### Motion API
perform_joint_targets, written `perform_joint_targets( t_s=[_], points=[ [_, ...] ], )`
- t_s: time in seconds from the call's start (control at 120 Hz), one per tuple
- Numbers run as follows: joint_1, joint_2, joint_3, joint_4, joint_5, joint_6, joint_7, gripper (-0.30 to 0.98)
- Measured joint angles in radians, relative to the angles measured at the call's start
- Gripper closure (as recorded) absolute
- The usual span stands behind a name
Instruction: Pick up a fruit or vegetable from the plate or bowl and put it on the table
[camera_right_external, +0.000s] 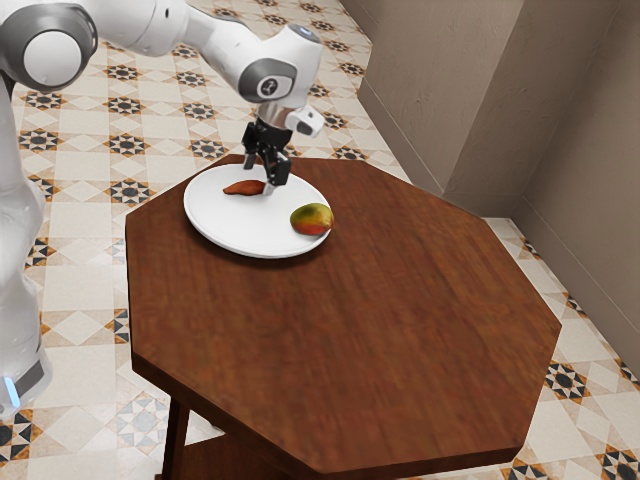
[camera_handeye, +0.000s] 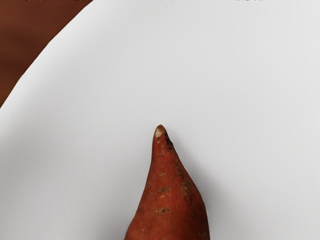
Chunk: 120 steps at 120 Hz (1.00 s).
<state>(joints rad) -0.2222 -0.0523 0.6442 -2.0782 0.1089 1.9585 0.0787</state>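
My gripper is low over the far part of the white plate, open, with its two fingers apart around the right end of a reddish-brown sweet potato. Whether either finger touches it cannot be told. The sweet potato lies on the plate. In the wrist view its tapered end and part of its body appear close under my hand, against the white plate. A green, yellow and red mango rests near the plate's rim, in the exterior view's right part of the plate.
The plate stands near the far left edge of the eight-sided wooden table in the exterior view. Bare wood extends from the plate toward the exterior view's right and front. A wall rises behind the table.
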Motion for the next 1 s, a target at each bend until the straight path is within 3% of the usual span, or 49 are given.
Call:
perform_joint_targets(
  t_s=[0.25,0.583,0.842,1.0],
  points=[
    [-0.004,0.001,0.001,-0.021,-0.021,0.015,0.003,0.04],
    [0.003,0.002,0.002,-0.021,-0.028,0.025,0.011,0.49],
    [0.006,0.018,0.000,-0.005,-0.035,0.033,0.020,0.52],
    [-0.008,0.029,-0.012,0.116,-0.034,0.017,0.031,0.53]
  ],
)
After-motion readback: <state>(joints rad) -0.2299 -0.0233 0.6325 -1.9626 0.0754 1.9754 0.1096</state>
